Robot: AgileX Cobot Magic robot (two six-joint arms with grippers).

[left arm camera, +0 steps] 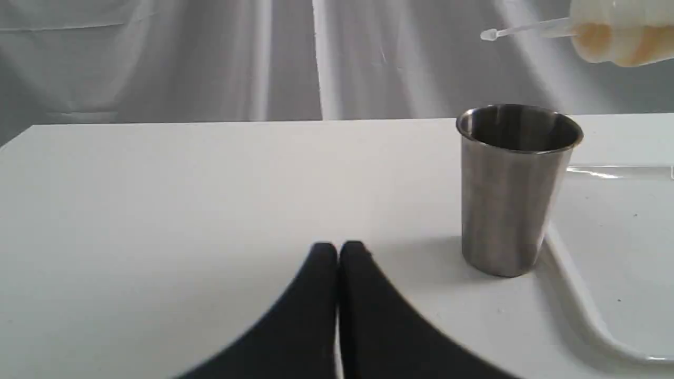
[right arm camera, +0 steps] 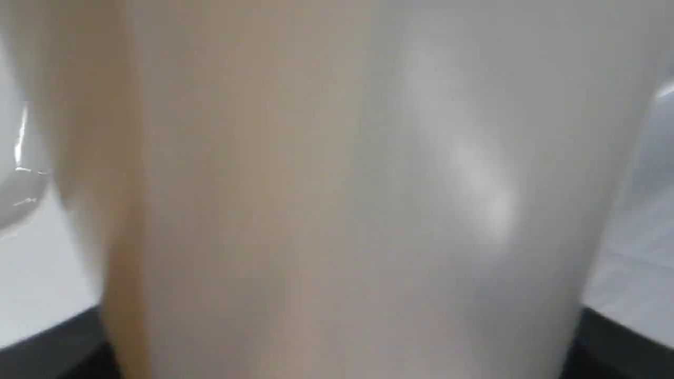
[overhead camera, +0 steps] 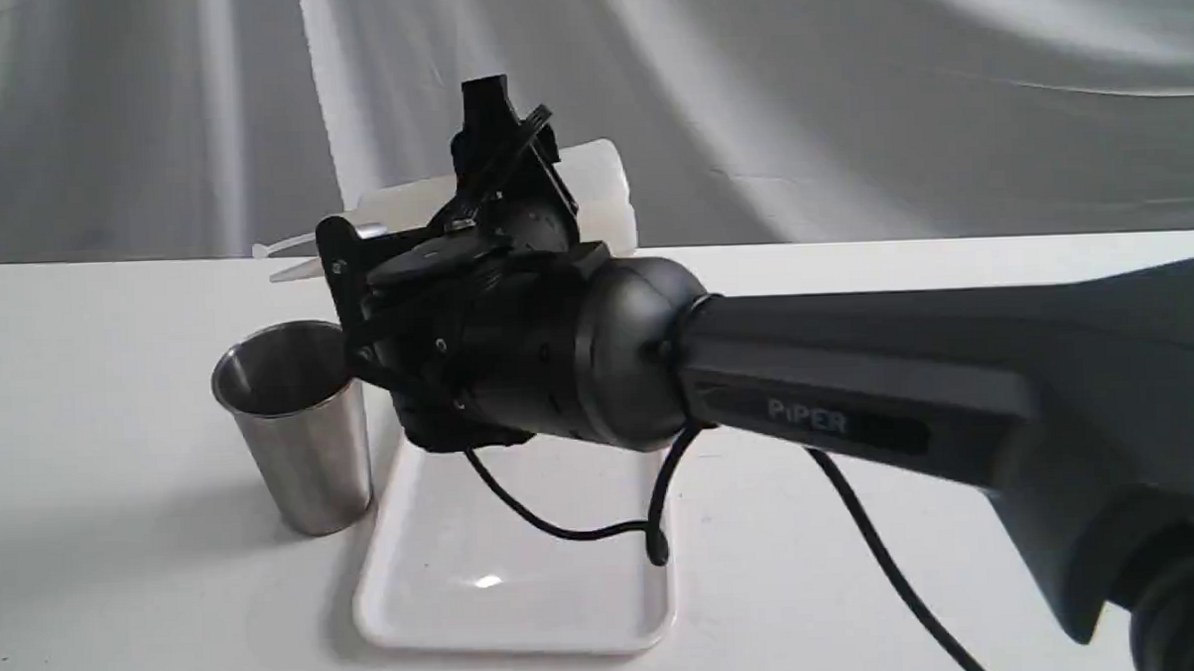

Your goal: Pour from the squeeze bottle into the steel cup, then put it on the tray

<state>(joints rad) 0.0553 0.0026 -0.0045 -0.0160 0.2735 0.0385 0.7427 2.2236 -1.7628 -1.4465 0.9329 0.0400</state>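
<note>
Exterior view, lower right: right arm [overhead camera: 956,383] reaching toward frame centre. Lower centre: the tray [overhead camera: 513,638] lies flat on the white table [overhead camera: 113,412]. The steel cup [overhead camera: 297,425] stands upright on the table, just beside the tray's left edge. Centre: right gripper [overhead camera: 434,207] clamped on the squeeze bottle [overhead camera: 602,191], which is held nearly horizontal with its nozzle pointing left above the cup. Background: grey draped cloth [overhead camera: 847,88]. Left wrist view, bottom centre: left gripper [left arm camera: 337,252], fingers pressed together with nothing between them, apart from the cup.
</note>
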